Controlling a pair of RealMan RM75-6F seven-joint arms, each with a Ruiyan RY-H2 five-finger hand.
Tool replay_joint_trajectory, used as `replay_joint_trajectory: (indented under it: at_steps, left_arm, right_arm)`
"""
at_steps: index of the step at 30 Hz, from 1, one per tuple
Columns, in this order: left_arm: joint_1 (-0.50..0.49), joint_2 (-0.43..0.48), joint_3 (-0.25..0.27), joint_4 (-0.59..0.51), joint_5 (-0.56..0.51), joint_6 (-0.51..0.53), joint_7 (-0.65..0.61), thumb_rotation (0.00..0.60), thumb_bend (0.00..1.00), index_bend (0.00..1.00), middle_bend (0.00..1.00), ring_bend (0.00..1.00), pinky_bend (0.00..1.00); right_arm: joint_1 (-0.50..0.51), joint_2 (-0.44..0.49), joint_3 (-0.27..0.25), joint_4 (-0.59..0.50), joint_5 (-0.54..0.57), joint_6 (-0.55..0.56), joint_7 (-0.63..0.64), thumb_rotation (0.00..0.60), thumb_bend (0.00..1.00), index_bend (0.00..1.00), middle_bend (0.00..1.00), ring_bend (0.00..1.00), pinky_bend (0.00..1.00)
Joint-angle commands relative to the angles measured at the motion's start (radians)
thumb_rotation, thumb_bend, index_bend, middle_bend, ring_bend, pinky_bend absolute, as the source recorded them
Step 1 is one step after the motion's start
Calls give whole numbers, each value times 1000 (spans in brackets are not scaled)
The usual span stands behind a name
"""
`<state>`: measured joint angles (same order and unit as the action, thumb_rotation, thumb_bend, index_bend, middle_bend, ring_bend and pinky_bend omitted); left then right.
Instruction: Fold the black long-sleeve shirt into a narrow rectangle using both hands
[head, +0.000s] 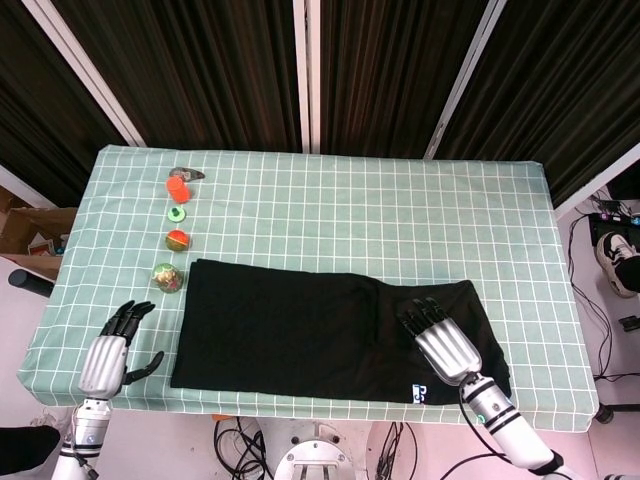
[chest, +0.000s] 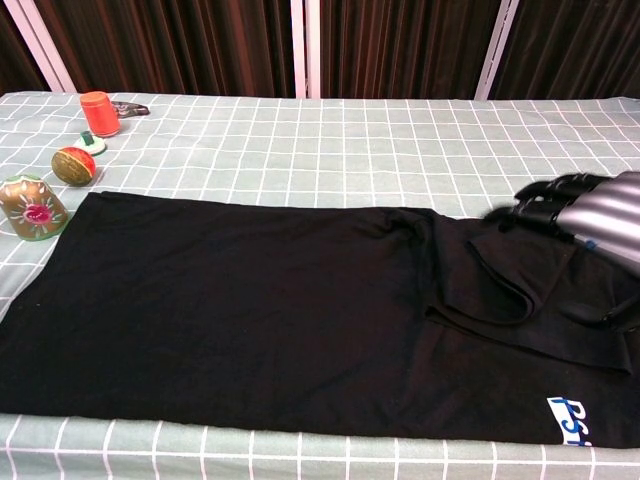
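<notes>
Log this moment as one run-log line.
stage: folding | right hand: over shirt, grip unclear | left hand: open, off shirt | sleeve: lying on body

Dark curtains (head: 210, 70) hang behind the desk (head: 330, 210), which wears a green checked cloth; cables (head: 245, 440) litter the pale floor.

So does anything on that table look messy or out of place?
Only the shirt near the right hand: the folded-in cloth there lies rumpled, with a raised loop and creases, while the rest lies flat. The small toys stand in a tidy line at the shirt's far left. Nothing looks spilled or damaged.
</notes>
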<state>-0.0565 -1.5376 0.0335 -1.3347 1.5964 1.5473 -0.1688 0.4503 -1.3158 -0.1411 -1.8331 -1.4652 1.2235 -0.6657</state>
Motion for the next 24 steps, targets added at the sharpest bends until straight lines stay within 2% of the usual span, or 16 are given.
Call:
replay_joint_trajectory:
  at_steps: [1, 3, 5, 8, 10, 15, 19, 24]
  left_arm:
    - [0, 1, -2, -3, -1, 1, 0, 600, 246, 145, 134, 74, 189]
    - [-2, 1, -5, -4, -1, 1, 1, 600, 246, 145, 134, 74, 189]
    - [-4, 0, -7, -6, 1, 1, 4, 600, 246, 145, 133, 74, 189]
    - [-9, -2, -9, -10, 3, -2, 12, 600, 246, 145, 134, 74, 189]
    - [-10, -2, -11, -14, 4, -3, 18, 600, 246, 145, 134, 74, 190]
    - [-8, -3, -12, -18, -5, -7, 20, 600, 246, 145, 130, 74, 189]
    - [-4, -2, -10, -14, -12, -9, 15, 600, 246, 145, 130, 74, 189]
    - [2, 0, -9, -7, -14, -3, 6, 600, 246, 145, 130, 74, 189]
  right_arm:
    - [-42, 63, 10, -15, -91, 107, 93, 600, 195, 45, 189, 29, 117]
    - [-47, 81, 42, -1, -77, 126, 129, 600, 202, 113, 203, 29, 117]
    - [-34, 84, 75, 19, -35, 99, 150, 600, 235, 177, 214, 29, 117]
    - [14, 57, 120, 74, 43, -4, 169, 600, 328, 304, 225, 29, 117]
    - [52, 18, 145, 124, 94, -83, 169, 600, 336, 341, 225, 29, 117]
    - [120, -89, 177, 238, 161, -215, 176, 600, 341, 387, 226, 29, 118]
    - [143, -146, 183, 301, 160, -247, 189, 600, 341, 390, 226, 29, 118]
    - [152, -174, 183, 337, 154, -258, 200, 600, 355, 392, 227, 29, 118]
